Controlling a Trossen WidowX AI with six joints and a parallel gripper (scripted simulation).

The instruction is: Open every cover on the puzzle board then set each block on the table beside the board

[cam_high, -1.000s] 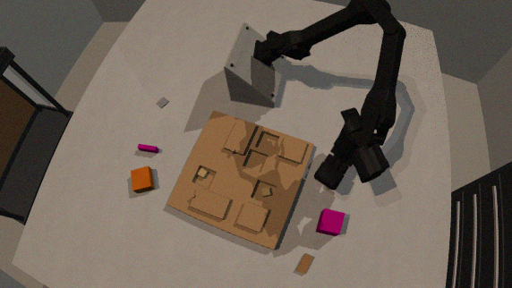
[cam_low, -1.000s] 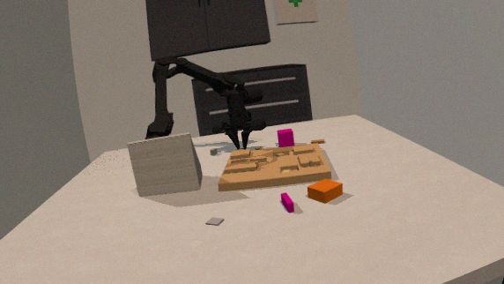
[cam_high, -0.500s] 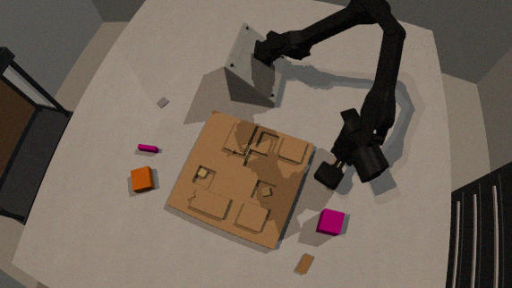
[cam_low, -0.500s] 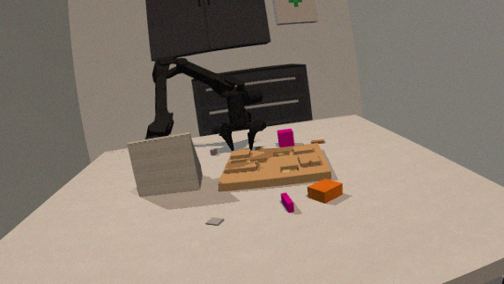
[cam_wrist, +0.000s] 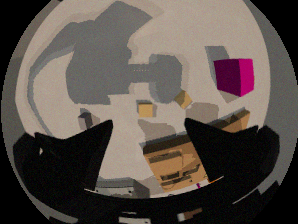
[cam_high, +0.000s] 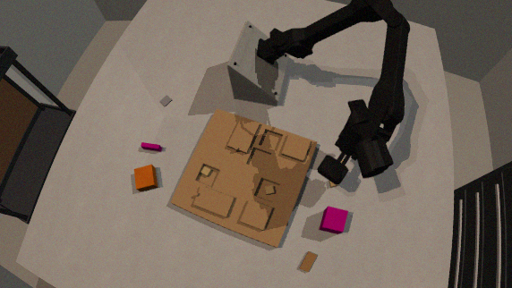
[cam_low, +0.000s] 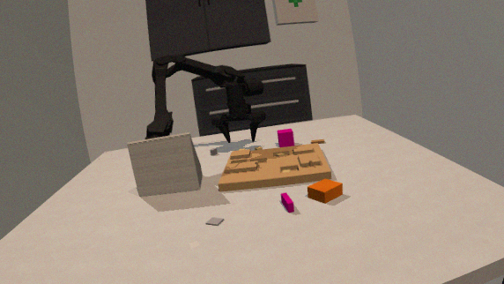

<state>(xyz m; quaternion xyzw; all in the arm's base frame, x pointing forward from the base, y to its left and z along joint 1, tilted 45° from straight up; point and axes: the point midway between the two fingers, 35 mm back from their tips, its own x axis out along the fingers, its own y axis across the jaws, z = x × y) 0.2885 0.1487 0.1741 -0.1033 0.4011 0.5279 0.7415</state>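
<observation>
The gripper (cam_high: pixel 344 166) (cam_low: pixel 241 141) (cam_wrist: pixel 149 121) stands released above the table; the small tan block (cam_high: pixel 269 190) in its well in the board (cam_high: pixel 233 179) (cam_low: pixel 273 182) (cam_wrist: pixel 172 150) is probably light and rigid, best gripped by opposite side faces, fingertips clear of the walls.

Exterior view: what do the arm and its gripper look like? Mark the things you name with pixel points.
The six-joint arm (cam_high: pixel 394 58) (cam_low: pixel 160 97) is matte black, with slim straight links and bulkier joint housings. The gripper (cam_low: pixel 241 141) (cam_wrist: pixel 149 121) is black too, its two fingers tapering to narrow points. I can make out no markings or cables on either.
</observation>
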